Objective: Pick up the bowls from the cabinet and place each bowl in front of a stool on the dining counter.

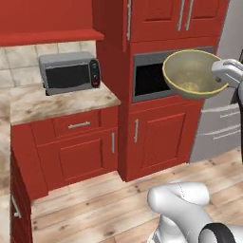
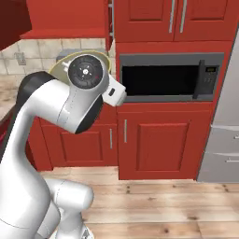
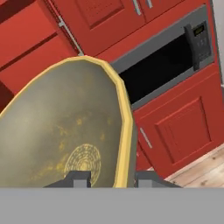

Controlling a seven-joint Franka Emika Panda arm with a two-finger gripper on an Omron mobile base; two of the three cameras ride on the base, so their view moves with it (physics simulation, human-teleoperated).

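Observation:
An olive-tan bowl (image 1: 192,73) with a yellowish rim hangs in the air in front of the built-in oven, tilted with its opening toward the left base camera. My gripper (image 1: 224,76) is shut on its right rim. In the hand view the bowl (image 3: 61,131) covers the left half, and the gripper (image 3: 113,178) pinches the yellow rim between its two fingertips. The robot's wrist hides most of the bowl (image 2: 59,66) in the right base view. The red wall cabinet (image 3: 26,50) with its grey bar handle is at the upper left of the hand view. The dining counter is out of view.
A built-in black oven (image 2: 163,79) sits in the tall red cabinet column. A grey microwave (image 1: 70,72) stands on a marble counter (image 1: 57,102) above red lower cabinets. A steel fridge (image 1: 223,123) is at the right. Wooden floor (image 1: 95,209) lies open in front.

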